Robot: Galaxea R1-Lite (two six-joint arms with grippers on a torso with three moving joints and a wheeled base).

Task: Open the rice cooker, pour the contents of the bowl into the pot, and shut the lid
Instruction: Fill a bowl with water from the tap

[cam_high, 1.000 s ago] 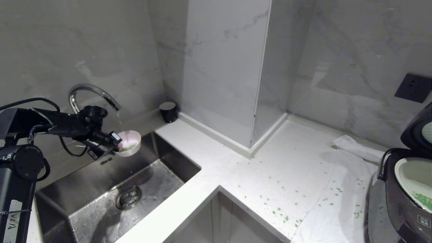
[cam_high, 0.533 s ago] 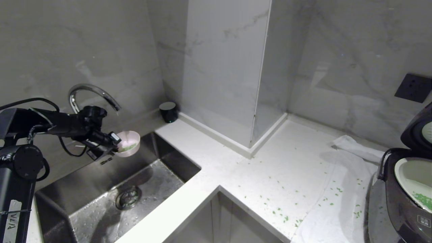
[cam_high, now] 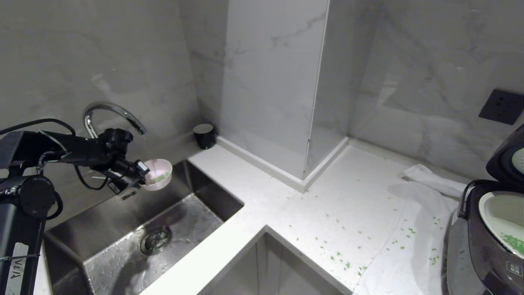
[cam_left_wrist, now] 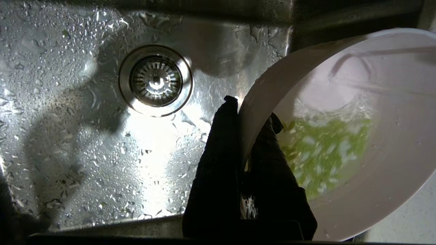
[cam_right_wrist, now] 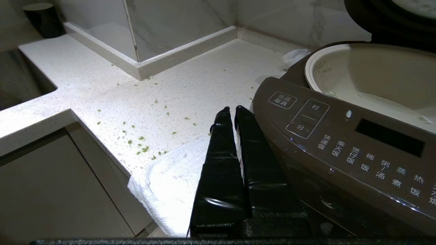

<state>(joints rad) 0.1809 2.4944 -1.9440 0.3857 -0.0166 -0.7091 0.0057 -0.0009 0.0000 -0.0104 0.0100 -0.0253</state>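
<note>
Presently the left gripper (cam_high: 141, 174) is clamped on the near rim of the bowl (cam_high: 157, 175), one finger inside the wall and one outside, holding it over the sink (cam_high: 123, 229) beneath the tap (cam_high: 110, 112). Green bits (cam_left_wrist: 320, 153) lie in water at the bowl's bottom. The cooker (cam_high: 487, 241) stands at the far right edge of the head view, well apart from the bowl across the whole counter (cam_high: 286, 196), its lid (cam_high: 507, 157) raised and the pot (cam_high: 501, 215) exposed with some green already inside. The coming pour therefore turns on carrying the bowl rightward to the pot, probably keeping it level. The right gripper (cam_right_wrist: 232, 112) is nearer the cooker, parked just beside its front panel with fingers pressed together, holding nothing. Loose green bits dot the counter and the towel (cam_high: 413, 254). Cooker and lid are cut off by the frame; whether water is running from the tap is hard to make out.
</note>
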